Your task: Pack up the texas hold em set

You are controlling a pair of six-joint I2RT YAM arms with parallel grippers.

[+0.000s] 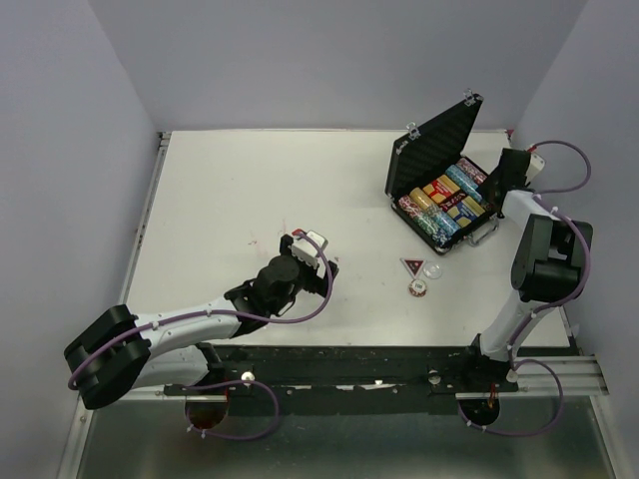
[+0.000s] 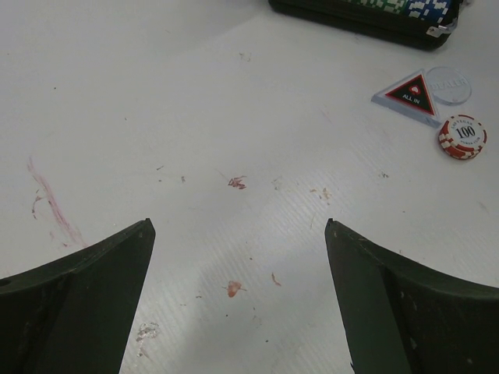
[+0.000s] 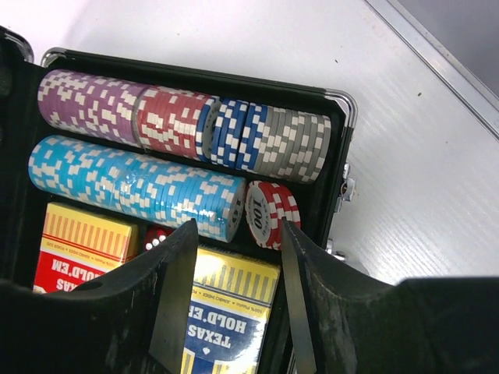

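the open case (image 1: 436, 160) stands at the far right of the table (image 1: 250, 190), with the right gripper (image 3: 238, 224) above its chip rows (image 3: 156, 117), fingers apart and holding nothing. the left gripper (image 2: 238, 224) gapes wide over the table, well apart from the triangular marker (image 2: 409, 95).

Raised lid (image 1: 436, 148) beside tightly packed chip rows (image 3: 187, 128)

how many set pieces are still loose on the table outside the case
More than 3, in front of the case: triangular marker, clear disc beside it, small stack of red chips farthest from the case. Others may hide behind the lid.
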